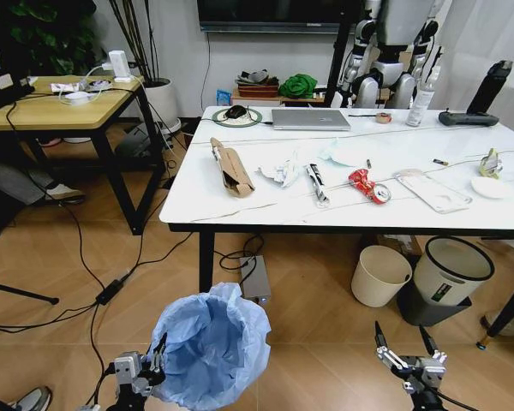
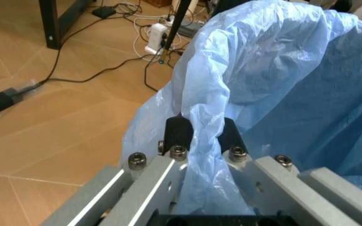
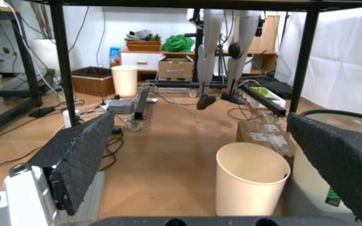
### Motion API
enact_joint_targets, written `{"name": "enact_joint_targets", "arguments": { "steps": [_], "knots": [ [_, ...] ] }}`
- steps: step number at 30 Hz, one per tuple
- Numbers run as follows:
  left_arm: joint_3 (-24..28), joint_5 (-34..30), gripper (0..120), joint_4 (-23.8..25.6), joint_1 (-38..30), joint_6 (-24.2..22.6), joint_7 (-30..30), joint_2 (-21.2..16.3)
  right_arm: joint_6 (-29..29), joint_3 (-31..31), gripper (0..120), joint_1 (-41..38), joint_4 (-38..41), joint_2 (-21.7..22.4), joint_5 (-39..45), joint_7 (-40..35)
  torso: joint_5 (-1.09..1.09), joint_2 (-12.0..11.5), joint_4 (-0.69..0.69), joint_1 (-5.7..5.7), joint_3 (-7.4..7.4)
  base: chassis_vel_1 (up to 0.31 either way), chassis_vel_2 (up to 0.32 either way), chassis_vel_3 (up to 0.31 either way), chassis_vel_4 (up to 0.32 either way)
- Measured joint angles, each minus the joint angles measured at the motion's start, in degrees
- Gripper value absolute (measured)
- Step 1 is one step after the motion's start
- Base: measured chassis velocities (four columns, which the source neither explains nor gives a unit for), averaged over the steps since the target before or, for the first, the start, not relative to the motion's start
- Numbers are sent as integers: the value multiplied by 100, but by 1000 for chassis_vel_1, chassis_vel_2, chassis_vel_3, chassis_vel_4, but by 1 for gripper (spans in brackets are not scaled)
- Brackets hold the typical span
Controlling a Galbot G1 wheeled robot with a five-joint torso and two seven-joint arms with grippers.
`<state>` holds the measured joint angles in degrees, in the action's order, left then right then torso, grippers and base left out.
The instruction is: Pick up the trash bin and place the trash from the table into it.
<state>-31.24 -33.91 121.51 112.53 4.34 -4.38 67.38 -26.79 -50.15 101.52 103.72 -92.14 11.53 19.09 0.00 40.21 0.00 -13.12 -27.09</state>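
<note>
the left pincer (image 2: 201,134) is clenched on the rim of the trash bin (image 1: 210,347), pinching its blue bag low before the robot. the right pincer (image 1: 409,344) hangs released, well apart. beyond, the trash (image 1: 232,167) lies scattered on the white desk (image 1: 188,199).

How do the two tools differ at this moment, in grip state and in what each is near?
The left tool is shut on the trash bin's crinkled blue bag at its rim; the right tool is open and holds nothing. The left tool touches the trash bin, while the right tool hangs apart from it, nearer the cream bin under the table. Both sit low, below the tabletop.
</note>
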Motion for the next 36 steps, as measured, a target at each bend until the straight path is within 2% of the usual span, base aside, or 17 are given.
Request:
{"name": "enact_joint_targets", "arguments": {
  "steps": [21,36],
  "knots": [
    [257,-82,0,-83,-215,-36,-75,-163,66,-93,100,28,-126,0,93,-59,0,522,0,-216,-306,0,0,0,0],
    [347,-62,0,37,-60,-41,-92,-239,-2,-65,100,78,46,0,-91,-51,0,888,0,-371,-516,0,0,0,0]
  ]
}}
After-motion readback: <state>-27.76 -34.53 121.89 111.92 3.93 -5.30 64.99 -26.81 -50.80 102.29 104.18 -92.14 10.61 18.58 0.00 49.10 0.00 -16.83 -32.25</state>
